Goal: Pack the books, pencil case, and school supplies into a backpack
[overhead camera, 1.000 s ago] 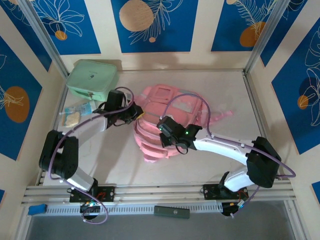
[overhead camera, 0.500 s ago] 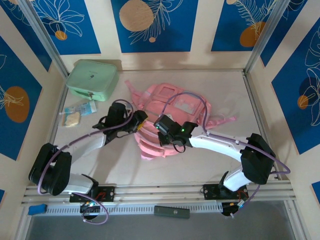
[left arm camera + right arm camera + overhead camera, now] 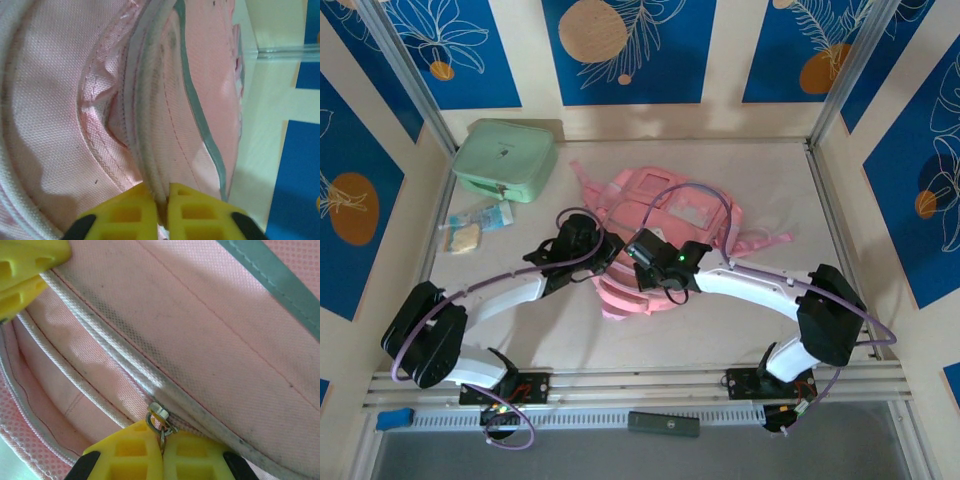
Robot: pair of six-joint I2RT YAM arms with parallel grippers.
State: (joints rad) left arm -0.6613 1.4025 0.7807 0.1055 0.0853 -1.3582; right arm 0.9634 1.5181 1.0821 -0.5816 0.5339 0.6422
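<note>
From above, I am seeing the backpack (image 3: 670, 210) lying mid-worktop (image 3: 780, 175). Both arms are meeting at its 8 o'clock edge, and the mint case (image 3: 505, 158) is sitting at its 10 o'clock.

On the left wrist, my left jaws are pinching the backpack's white piped seam (image 3: 145, 150) at 6 o'clock.

On the right wrist, my right jaws are pinching the metal zip pull (image 3: 161, 421) at 6 o'clock, with pink fabric all around.

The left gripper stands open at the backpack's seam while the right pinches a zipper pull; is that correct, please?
No: the left wrist view shows the left gripper shut on the backpack seam; the right gripper pinches the zipper pull.
</note>
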